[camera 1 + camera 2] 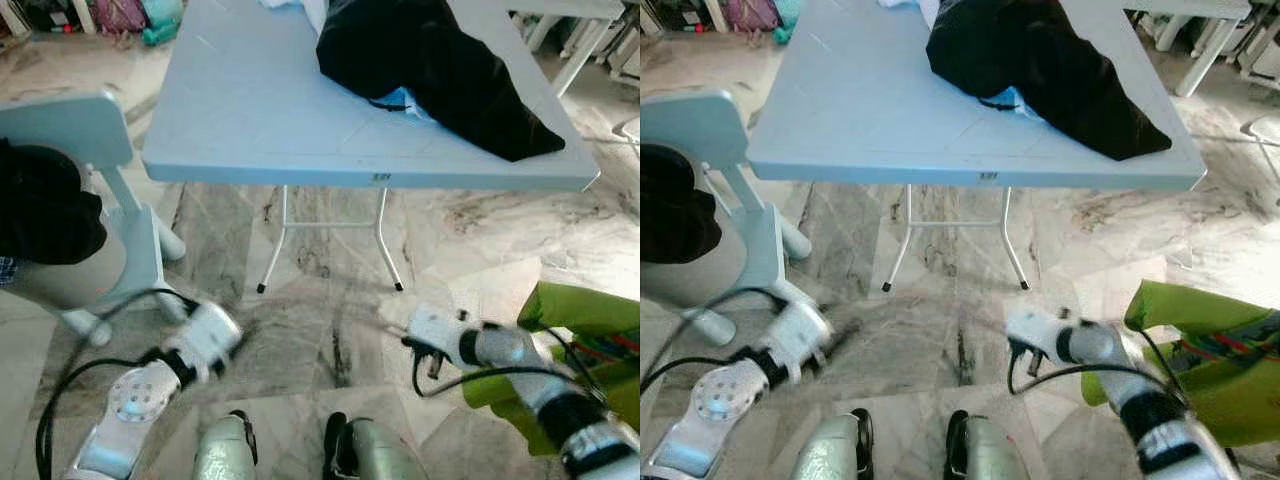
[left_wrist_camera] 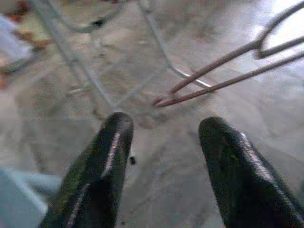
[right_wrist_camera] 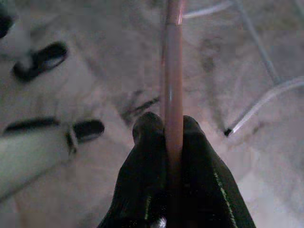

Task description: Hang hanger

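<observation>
A thin pinkish wire hanger (image 3: 173, 66) runs straight out from between the fingers of my right gripper (image 3: 166, 127), which is shut on it. That gripper (image 1: 400, 325) is held low over the marble floor, in front of the table and to the right. The same hanger (image 2: 223, 71) appears in the left wrist view as bent pink wires a short way beyond my left gripper (image 2: 166, 126). The left gripper's two black fingers stand open with nothing between them. It (image 1: 232, 338) hovers low on the left, blurred.
A grey-blue folding table (image 1: 250, 110) stands ahead with a black garment (image 1: 440, 70) heaped on its right half. Its metal legs (image 1: 275, 240) reach the floor. A pale chair (image 1: 70, 135) holding dark cloth is at the left, and green fabric (image 1: 585, 315) is at the right.
</observation>
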You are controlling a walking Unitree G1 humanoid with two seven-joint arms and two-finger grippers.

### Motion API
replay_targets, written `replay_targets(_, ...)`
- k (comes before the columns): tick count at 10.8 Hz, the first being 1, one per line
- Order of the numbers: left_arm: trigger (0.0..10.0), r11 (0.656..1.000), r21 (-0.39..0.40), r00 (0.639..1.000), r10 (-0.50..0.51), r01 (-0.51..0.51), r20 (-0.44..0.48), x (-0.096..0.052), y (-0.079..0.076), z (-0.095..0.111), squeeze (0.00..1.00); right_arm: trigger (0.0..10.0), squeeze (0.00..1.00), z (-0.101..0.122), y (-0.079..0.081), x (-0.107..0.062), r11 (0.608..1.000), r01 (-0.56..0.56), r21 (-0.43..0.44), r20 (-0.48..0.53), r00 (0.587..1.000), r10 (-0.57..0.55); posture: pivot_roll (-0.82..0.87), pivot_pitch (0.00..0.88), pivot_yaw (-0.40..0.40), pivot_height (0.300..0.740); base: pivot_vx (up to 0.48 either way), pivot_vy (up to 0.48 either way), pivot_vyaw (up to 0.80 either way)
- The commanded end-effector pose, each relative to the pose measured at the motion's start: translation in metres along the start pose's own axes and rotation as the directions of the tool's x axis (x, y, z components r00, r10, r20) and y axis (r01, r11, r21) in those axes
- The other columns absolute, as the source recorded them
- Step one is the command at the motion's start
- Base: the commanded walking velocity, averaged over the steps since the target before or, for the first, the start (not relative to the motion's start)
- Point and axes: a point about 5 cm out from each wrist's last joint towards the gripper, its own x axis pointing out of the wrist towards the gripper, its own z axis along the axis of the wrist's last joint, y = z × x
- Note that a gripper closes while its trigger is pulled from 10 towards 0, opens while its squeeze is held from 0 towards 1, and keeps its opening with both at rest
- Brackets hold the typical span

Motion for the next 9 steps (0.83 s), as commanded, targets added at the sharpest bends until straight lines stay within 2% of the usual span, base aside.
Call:
replay_targets(1, 10.0, 0.979, -0.163, 0.992, 0.120, -0.125, -0.038, -0.003, 0.001, -0.005, 1.00, 0.0, 0.00, -0.009, 0.000, -0.003, 0.978, 0.099, 0.184, 0.022, 0.994, -0.105, 0.06, 0.201, -0.062, 0.740, 0.000, 0.000, 0.00)
replay_targets(2, 10.0, 0.905, -0.380, 0.982, 0.177, -0.191, -0.073, -0.001, -0.006, -0.005, 1.00, 0.0, 0.00, -0.014, 0.003, -0.007, 0.947, 0.150, 0.283, 0.028, 0.986, -0.165, 0.05, 0.209, -0.068, 0.740, 0.000, 0.000, 0.00)
replay_targets(3, 10.0, 0.886, -0.416, 0.979, 0.191, -0.205, -0.075, 0.000, -0.008, -0.003, 0.55, 0.0, 0.00, -0.019, 0.008, -0.009, 0.922, 0.176, 0.345, 0.015, 0.981, -0.193, 0.05, 0.222, -0.072, 0.740, 0.000, 0.000, 0.00)
replay_targets(4, 10.0, 0.877, -0.443, 0.982, 0.185, -0.187, -0.049, 0.002, -0.010, 0.001, 0.00, 3.4, 0.00, -0.022, 0.012, -0.009, 0.884, 0.201, 0.422, 0.001, 0.975, -0.223, 0.04, 0.240, -0.081, 0.740, 0.000, 0.000, 0.00)
replay_targets(5, 10.0, 0.877, -0.454, 0.987, 0.160, -0.158, -0.033, 0.003, -0.013, 0.003, 0.00, 10.0, 0.00, -0.025, 0.021, -0.008, 0.842, 0.218, 0.494, -0.019, 0.971, -0.240, 0.03, 0.244, -0.082, 0.740, 0.000, 0.345, 0.00)
replay_targets(6, 10.0, 0.870, -0.469, 0.987, 0.155, -0.155, -0.039, 0.002, -0.013, 0.004, 0.00, 10.0, 0.00, -0.024, 0.024, -0.008, 0.833, 0.229, 0.504, -0.020, 0.967, -0.254, 0.03, 0.246, -0.081, 0.740, 0.000, 0.401, 0.00)
replay_targets(7, 10.0, 0.868, -0.477, 0.990, 0.133, -0.137, -0.042, 0.003, -0.014, 0.004, 0.00, 10.0, 0.00, -0.020, 0.028, -0.007, 0.817, 0.245, 0.522, -0.012, 0.960, -0.280, 0.02, 0.245, -0.076, 0.740, 0.000, 0.439, -0.66)
replay_targets(8, 10.0, 0.884, -0.453, 0.993, 0.113, -0.114, -0.028, 0.004, -0.014, 0.006, 0.00, 10.0, 0.00, -0.013, 0.032, -0.004, 0.800, 0.241, 0.549, -0.002, 0.958, -0.287, 0.02, 0.246, -0.075, 0.740, 0.000, 0.469, -0.73)
replay_targets(9, 10.0, 0.882, -0.458, 0.993, 0.112, -0.111, -0.025, 0.004, -0.013, 0.006, 0.00, 10.0, 0.00, -0.012, 0.035, -0.004, 0.801, 0.235, 0.551, -0.002, 0.960, -0.280, 0.01, 0.249, -0.073, 0.740, 0.000, 0.465, -0.80)
